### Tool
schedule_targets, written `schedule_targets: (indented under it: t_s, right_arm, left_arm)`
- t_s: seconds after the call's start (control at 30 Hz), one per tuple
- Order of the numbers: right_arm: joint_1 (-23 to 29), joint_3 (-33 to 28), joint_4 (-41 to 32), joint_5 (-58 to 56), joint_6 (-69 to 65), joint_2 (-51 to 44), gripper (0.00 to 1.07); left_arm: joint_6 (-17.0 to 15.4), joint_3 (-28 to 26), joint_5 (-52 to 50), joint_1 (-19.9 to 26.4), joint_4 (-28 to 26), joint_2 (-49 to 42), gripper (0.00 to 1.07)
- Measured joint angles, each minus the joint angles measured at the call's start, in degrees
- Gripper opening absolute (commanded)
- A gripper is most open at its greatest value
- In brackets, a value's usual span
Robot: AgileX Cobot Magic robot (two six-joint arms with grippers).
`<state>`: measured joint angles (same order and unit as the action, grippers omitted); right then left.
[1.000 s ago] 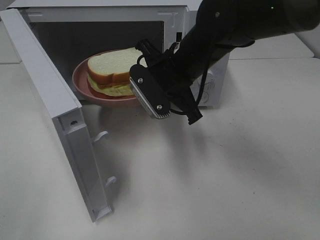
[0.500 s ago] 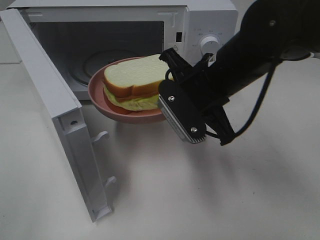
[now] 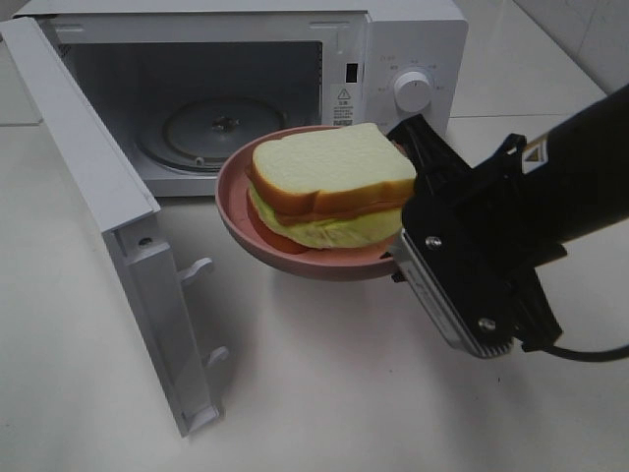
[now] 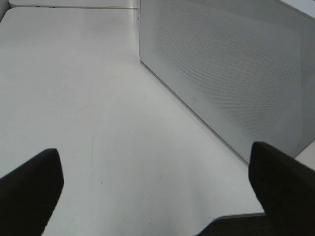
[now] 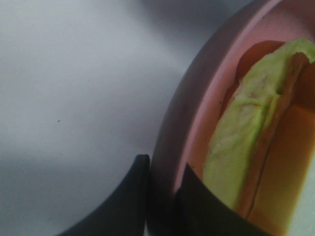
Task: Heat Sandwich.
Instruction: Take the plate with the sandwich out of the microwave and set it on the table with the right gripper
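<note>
Pink plate (image 3: pixel 236 197) rim is pinched in my right end effector (image 5: pixel 162 196), holding it above the white worktop (image 3: pixel 324 393) just outside the open microwave (image 3: pixel 413 39). I note the sandwich (image 3: pixel 329 172) resting on that plate. My left end effector (image 4: pixel 157 196) stands wide apart, empty, beside the microwave door (image 4: pixel 231 73).

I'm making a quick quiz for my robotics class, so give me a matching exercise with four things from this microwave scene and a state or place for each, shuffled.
Things:
1. sandwich
2. microwave door
3. right gripper
4. left gripper

States:
A. swung open
B. open, holding nothing
C. lying on the pink plate
D. shut on the plate's rim

Pairs: 1-C, 2-A, 3-D, 4-B
</note>
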<state>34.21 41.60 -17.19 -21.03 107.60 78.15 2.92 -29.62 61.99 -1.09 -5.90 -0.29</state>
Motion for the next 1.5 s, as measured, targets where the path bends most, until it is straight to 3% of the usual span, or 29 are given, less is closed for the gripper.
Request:
schedule_targets:
  t_s: [0.83, 1.5]
  right_arm:
    - [0.00, -17.70, 15.30, -10.94, -19.08, -33.75, 0.00]
    - [0.00, -19.14, 40.68, -16.67, -55.92, -36.84, 0.01]
  left_arm:
    - [0.00, 0.00, 0.00, 0.00, 0.00, 0.00, 0.97]
    - [0.00, 0.00, 0.00, 0.00, 0.00, 0.00, 0.97]
